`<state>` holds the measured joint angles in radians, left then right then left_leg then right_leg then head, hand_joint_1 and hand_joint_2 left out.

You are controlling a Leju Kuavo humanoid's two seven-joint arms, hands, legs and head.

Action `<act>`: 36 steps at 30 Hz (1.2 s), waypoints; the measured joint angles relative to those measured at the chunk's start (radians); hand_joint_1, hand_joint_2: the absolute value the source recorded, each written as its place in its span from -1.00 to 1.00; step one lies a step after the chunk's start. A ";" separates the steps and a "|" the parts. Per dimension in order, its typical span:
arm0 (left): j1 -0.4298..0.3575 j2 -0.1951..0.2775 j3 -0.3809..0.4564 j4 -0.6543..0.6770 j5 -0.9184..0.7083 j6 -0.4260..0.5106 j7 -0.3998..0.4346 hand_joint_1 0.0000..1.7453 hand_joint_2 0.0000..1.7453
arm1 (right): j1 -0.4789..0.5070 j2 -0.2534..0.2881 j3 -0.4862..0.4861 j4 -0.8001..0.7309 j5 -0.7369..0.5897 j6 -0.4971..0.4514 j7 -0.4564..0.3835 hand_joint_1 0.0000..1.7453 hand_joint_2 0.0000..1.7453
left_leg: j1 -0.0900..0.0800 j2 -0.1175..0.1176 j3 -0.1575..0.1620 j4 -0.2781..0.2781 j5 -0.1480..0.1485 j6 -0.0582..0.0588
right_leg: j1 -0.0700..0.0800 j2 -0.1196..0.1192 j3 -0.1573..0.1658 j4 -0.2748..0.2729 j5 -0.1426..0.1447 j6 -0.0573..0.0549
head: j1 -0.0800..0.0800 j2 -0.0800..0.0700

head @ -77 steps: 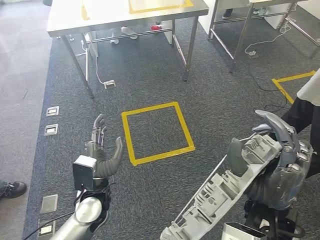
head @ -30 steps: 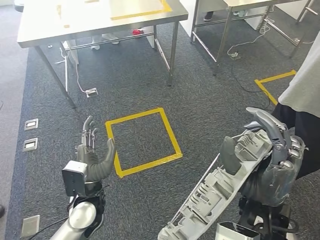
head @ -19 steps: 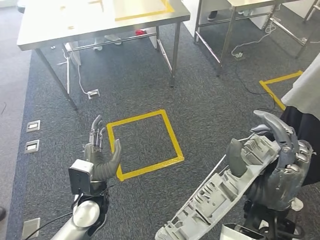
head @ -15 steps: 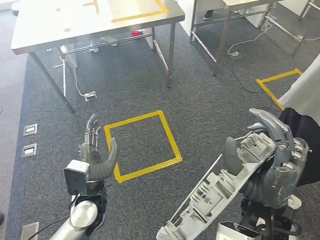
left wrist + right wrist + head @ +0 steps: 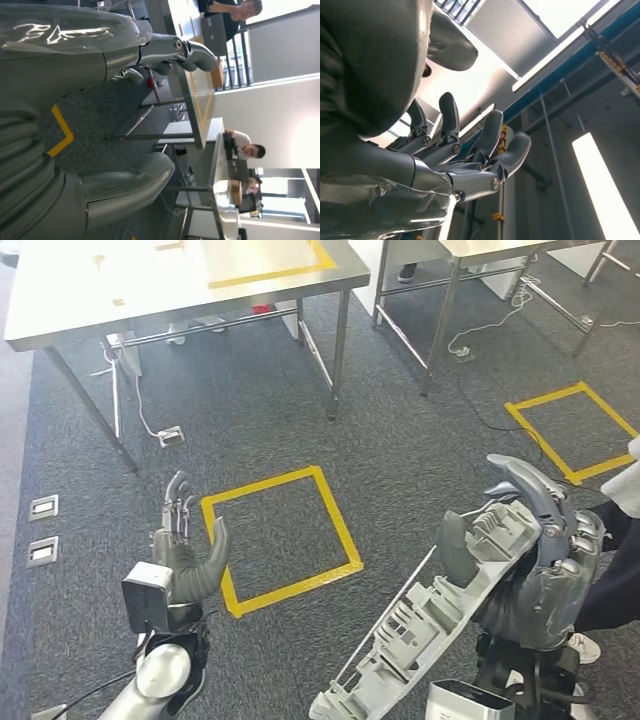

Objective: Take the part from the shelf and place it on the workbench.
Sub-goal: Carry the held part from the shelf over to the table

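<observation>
Head view puts your right hand (image 5: 555, 565) at four o'clock, fingers wrapped over the upper end of the long grey part (image 5: 423, 625), thumb pressed on its near face. The part slants down toward six o'clock, its lower tip at the frame's bottom edge, held above the carpet (image 5: 392, 460). Your left hand (image 5: 185, 550) sits at eight o'clock, fingers spread and holding nothing, just beside the near left corner of the yellow tape square (image 5: 279, 538). A person's dark trouser leg (image 5: 615, 580) stands at three o'clock, close behind your right hand. Beyond the square, bare carpet runs to the workbench (image 5: 181, 285) at twelve o'clock, its near edge and steel legs facing you. A second table (image 5: 483, 250) stands at one o'clock, with another tape outline (image 5: 570, 430) at two o'clock.
</observation>
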<state>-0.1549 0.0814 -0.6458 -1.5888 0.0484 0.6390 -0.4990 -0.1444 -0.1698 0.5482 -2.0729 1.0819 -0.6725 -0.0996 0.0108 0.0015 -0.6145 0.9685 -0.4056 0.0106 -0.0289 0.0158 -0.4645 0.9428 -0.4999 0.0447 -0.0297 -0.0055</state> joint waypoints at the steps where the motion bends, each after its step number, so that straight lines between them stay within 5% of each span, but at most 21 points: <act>1: 0.000 0.000 0.000 0.000 0.000 0.000 0.000 -1.00 1.00 | 0.000 0.000 0.000 0.000 0.000 0.000 0.000 1.00 1.00 | 0.000 -0.001 0.003 0.000 -0.001 0.002 | 0.000 0.000 0.001 0.001 -0.001 0.001 | 0.001 0.000; 5: -0.001 -0.002 0.000 0.000 0.002 -0.002 -0.001 -1.00 1.00 | 0.001 0.000 0.000 0.000 -0.003 0.000 -0.003 1.00 1.00 | -0.006 -0.002 0.080 -0.008 -0.053 0.032 | 0.003 -0.011 -0.207 0.317 -0.091 0.006 | 0.045 0.000; 7: 0.000 -0.002 0.000 0.000 0.005 -0.003 -0.003 -1.00 1.00 | 0.003 0.000 0.000 0.000 -0.003 0.000 -0.005 1.00 1.00 | -0.012 -0.004 0.112 -0.008 -0.075 0.034 | 0.008 -0.011 -0.226 0.276 -0.068 -0.003 | 0.053 0.000; 9: -0.001 -0.002 0.000 0.001 0.007 -0.003 -0.007 -1.00 1.00 | 0.005 0.000 0.000 0.000 -0.003 0.000 -0.008 1.00 1.00 | -0.016 -0.005 0.144 -0.008 -0.101 0.032 | 0.020 -0.011 -0.204 0.142 0.040 -0.024 | 0.061 0.000; 11: -0.002 -0.002 0.000 0.002 0.009 -0.003 -0.010 -1.00 1.00 | 0.008 0.000 0.000 0.001 -0.003 0.000 -0.013 1.00 1.00 | -0.018 -0.006 0.158 -0.014 -0.118 0.025 | 0.032 -0.012 -0.185 0.050 0.119 -0.041 | 0.064 0.000; 14: -0.005 -0.002 0.000 0.003 0.011 -0.001 -0.012 -1.00 1.00 | 0.010 0.000 -0.001 0.001 -0.003 0.000 -0.016 1.00 1.00 | -0.018 -0.006 0.160 -0.002 -0.115 0.010 | 0.032 -0.010 -0.159 0.022 0.125 -0.052 | 0.061 0.000; 16: -0.009 -0.002 0.000 0.003 0.010 -0.001 -0.013 -1.00 1.00 | 0.010 0.001 -0.001 0.001 -0.003 0.000 -0.016 1.00 1.00 | -0.018 -0.007 0.112 0.086 -0.098 0.000 | 0.025 -0.008 -0.132 0.004 0.117 -0.059 | 0.053 0.000; 18: -0.009 -0.001 0.000 0.003 0.010 0.000 -0.013 -1.00 1.00 | 0.009 0.002 -0.001 0.001 -0.003 0.000 -0.017 1.00 1.00 | -0.013 -0.007 0.017 0.217 -0.119 -0.009 | 0.020 -0.008 -0.106 -0.012 0.105 -0.063 | 0.042 0.000; 19: -0.009 0.000 0.000 0.003 0.010 0.000 -0.013 -1.00 1.00 | 0.009 0.002 -0.001 0.001 -0.003 0.000 -0.017 1.00 1.00 | -0.010 -0.007 -0.028 0.263 -0.152 -0.013 | 0.018 -0.008 -0.094 -0.015 0.095 -0.063 | 0.037 0.000; 21: -0.008 0.001 0.000 0.003 0.010 0.000 -0.013 -1.00 1.00 | 0.010 0.002 -0.001 0.001 -0.003 0.000 -0.017 1.00 1.00 | -0.003 -0.006 -0.080 0.276 -0.204 -0.022 | 0.014 -0.006 -0.063 -0.018 0.072 -0.058 | 0.029 0.000; 22: -0.008 0.002 0.000 0.003 0.010 0.000 -0.013 -1.00 1.00 | 0.010 0.002 -0.001 0.001 -0.003 0.000 -0.018 1.00 1.00 | 0.001 -0.006 -0.086 0.241 -0.197 -0.026 | 0.011 -0.004 -0.045 -0.017 0.058 -0.055 | 0.024 0.000; 26: -0.007 0.003 0.000 0.005 0.010 0.003 -0.012 -1.00 1.00 | 0.009 0.002 0.000 0.002 -0.005 0.000 -0.018 1.00 1.00 | 0.009 0.002 -0.054 0.022 0.005 -0.028 | 0.009 -0.001 0.008 -0.013 -0.002 -0.032 | 0.006 0.000; 27: -0.007 0.003 0.000 0.005 0.010 0.005 -0.010 -1.00 1.00 | 0.009 0.002 0.000 0.003 -0.006 0.000 -0.019 1.00 1.00 | 0.009 0.003 -0.049 0.003 0.026 -0.021 | 0.010 0.000 0.019 -0.009 -0.012 -0.024 | 0.006 0.000; 30: -0.009 0.002 -0.001 0.006 0.010 0.008 -0.008 -1.00 1.00 | 0.006 0.002 -0.001 0.002 -0.014 0.000 -0.022 1.00 1.00 | 0.007 0.000 -0.014 0.000 0.018 0.008 | 0.008 -0.003 0.040 0.024 -0.026 -0.008 | 0.016 0.000; 33: -0.011 0.001 -0.001 0.006 0.010 0.010 -0.009 -1.00 1.00 | 0.005 0.002 -0.001 0.002 -0.020 0.000 -0.024 1.00 1.00 | 0.001 0.000 0.030 -0.001 -0.006 0.027 | 0.005 -0.009 -0.050 0.188 -0.059 -0.004 | 0.035 0.000; 35: -0.010 0.001 -0.001 0.006 0.010 0.010 -0.008 -1.00 1.00 | 0.006 0.002 -0.001 0.002 -0.021 0.000 -0.025 1.00 1.00 | -0.003 -0.002 0.059 -0.001 -0.031 0.030 | 0.009 -0.009 -0.141 0.292 -0.124 -0.002 | 0.046 0.000; 36: -0.010 0.001 -0.001 0.006 0.010 0.010 -0.008 -1.00 1.00 | 0.007 0.002 -0.001 0.002 -0.021 0.000 -0.025 1.00 1.00 | -0.005 -0.004 0.076 -0.001 -0.046 0.031 | 0.011 -0.009 -0.169 0.301 -0.154 -0.004 | 0.050 0.000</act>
<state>-0.1651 0.0824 -0.6466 -1.5825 0.0587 0.6485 -0.5074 -0.1377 -0.1678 0.5474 -2.0705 1.0613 -0.6725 -0.1250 0.0058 -0.0024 -0.5386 0.9674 -0.4513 0.0419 -0.0175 0.0065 -0.6340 1.2440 -0.6535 0.0411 0.0203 -0.0055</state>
